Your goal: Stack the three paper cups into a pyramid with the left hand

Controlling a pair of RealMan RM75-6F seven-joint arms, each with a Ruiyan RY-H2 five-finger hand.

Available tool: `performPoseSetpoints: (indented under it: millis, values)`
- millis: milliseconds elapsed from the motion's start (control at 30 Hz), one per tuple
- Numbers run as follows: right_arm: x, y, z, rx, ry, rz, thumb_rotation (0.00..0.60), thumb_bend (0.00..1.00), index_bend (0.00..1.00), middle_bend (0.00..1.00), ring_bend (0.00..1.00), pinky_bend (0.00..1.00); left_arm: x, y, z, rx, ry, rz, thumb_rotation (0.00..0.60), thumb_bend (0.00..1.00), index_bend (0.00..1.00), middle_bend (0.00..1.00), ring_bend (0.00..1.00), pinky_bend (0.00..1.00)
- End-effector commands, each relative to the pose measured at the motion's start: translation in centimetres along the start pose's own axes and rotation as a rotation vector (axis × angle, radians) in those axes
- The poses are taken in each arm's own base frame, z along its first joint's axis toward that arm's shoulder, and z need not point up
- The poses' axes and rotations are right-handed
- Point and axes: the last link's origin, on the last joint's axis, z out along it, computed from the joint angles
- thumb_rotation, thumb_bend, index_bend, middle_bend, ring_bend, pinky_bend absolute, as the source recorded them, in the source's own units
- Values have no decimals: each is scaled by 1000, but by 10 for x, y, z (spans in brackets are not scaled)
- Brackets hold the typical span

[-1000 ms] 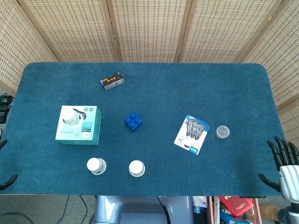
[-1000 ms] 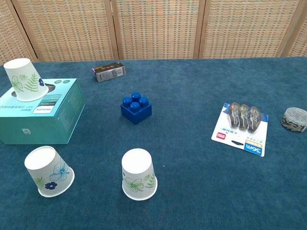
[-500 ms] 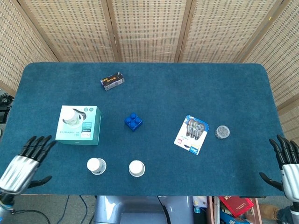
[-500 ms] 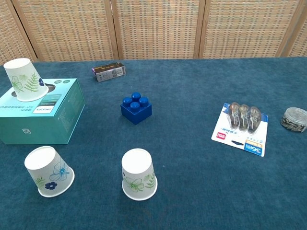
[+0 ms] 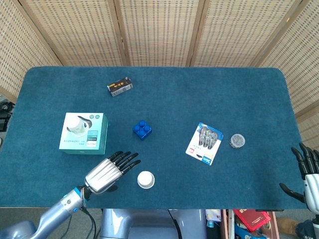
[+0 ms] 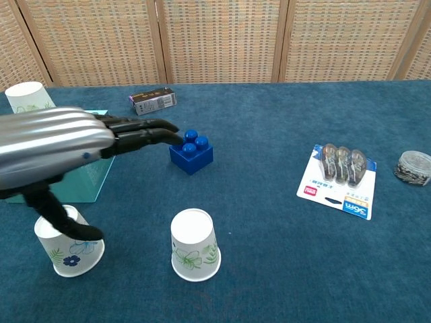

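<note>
Three white paper cups with floral print stand upside down. One cup (image 6: 67, 243) is at the front left, and my left hand (image 6: 60, 145) hovers over it with fingers stretched out and apart, holding nothing. In the head view my left hand (image 5: 107, 172) hides that cup. The second cup (image 6: 195, 245) (image 5: 145, 179) stands free just right of the hand. The third cup (image 6: 28, 95) (image 5: 76, 123) sits on top of a teal box (image 5: 94, 134). My right hand (image 5: 308, 172) hangs with fingers spread over the table's right edge.
A blue toy brick (image 6: 190, 151) lies behind the front cups, just past my left fingertips. A small dark box (image 6: 153, 101) lies further back. A blister pack (image 6: 340, 173) and a round tin (image 6: 412, 167) lie at the right.
My left hand has swung in from the table's left edge to above the front-left cup, covering it in the head view. The right hand has barely moved. The cups have not moved.
</note>
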Motion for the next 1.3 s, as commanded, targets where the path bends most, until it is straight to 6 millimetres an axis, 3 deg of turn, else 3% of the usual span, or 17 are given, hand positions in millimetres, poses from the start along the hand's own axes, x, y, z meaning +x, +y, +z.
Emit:
performPoseSetpoints:
  millis: [33, 300, 733, 933, 1300]
  values:
    - [0, 2, 1, -5, -2, 3, 600, 0, 0, 0, 0, 0, -8, 9, 27, -38, -1, 11, 600, 4, 96, 107, 175, 245]
    - [3, 6, 2, -14, 1, 18, 600, 0, 0, 0, 0, 0, -19, 21, 47, -45, -70, 55, 600, 4, 177, 153, 211, 272]
    - [6, 9, 4, -21, 6, 37, 600, 0, 0, 0, 0, 0, -32, 31, 55, -33, -88, 63, 600, 12, 275, 239, 275, 295]
    - [6, 9, 3, -22, 5, 39, 600, 0, 0, 0, 0, 0, -35, 36, 60, -34, -67, 65, 600, 81, 389, 403, 393, 331]
    - [6, 10, 4, -23, 3, 40, 600, 0, 0, 0, 0, 0, -36, 35, 62, -17, -58, 63, 600, 114, 419, 426, 410, 334]
